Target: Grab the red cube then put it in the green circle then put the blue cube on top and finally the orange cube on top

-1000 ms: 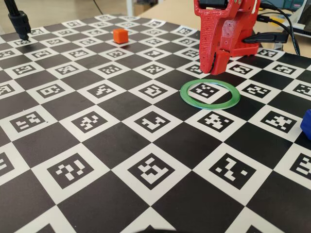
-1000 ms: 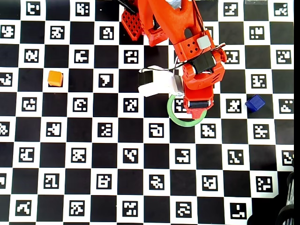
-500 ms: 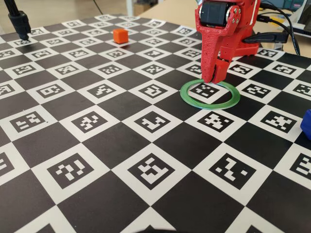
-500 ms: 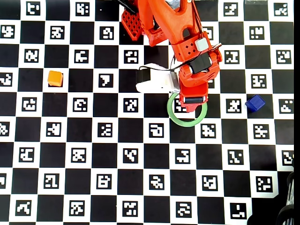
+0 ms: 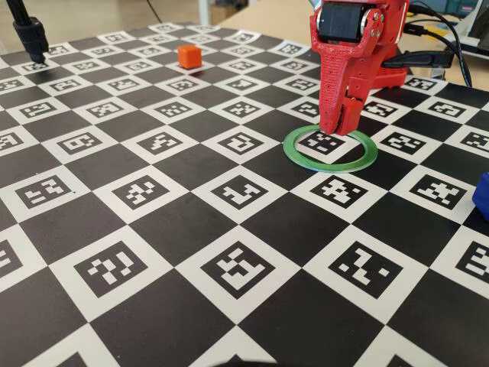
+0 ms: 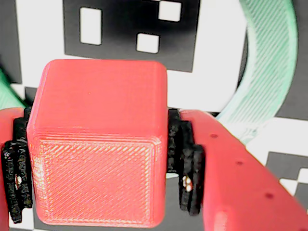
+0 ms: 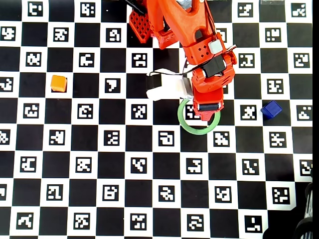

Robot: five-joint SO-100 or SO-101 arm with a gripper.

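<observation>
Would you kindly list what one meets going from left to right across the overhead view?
orange cube → green circle, with the gripper holding the red cube above it → blue cube.

The arm (image 5: 353,53) is red printed plastic with layer lines showing, and a black motor block (image 5: 344,23) sits in its upper housing. Seen from overhead, a white section (image 7: 169,87) juts from its side. The gripper (image 6: 96,163) has red fingers (image 6: 240,178) lined with black ridged pads (image 6: 185,168).
</observation>
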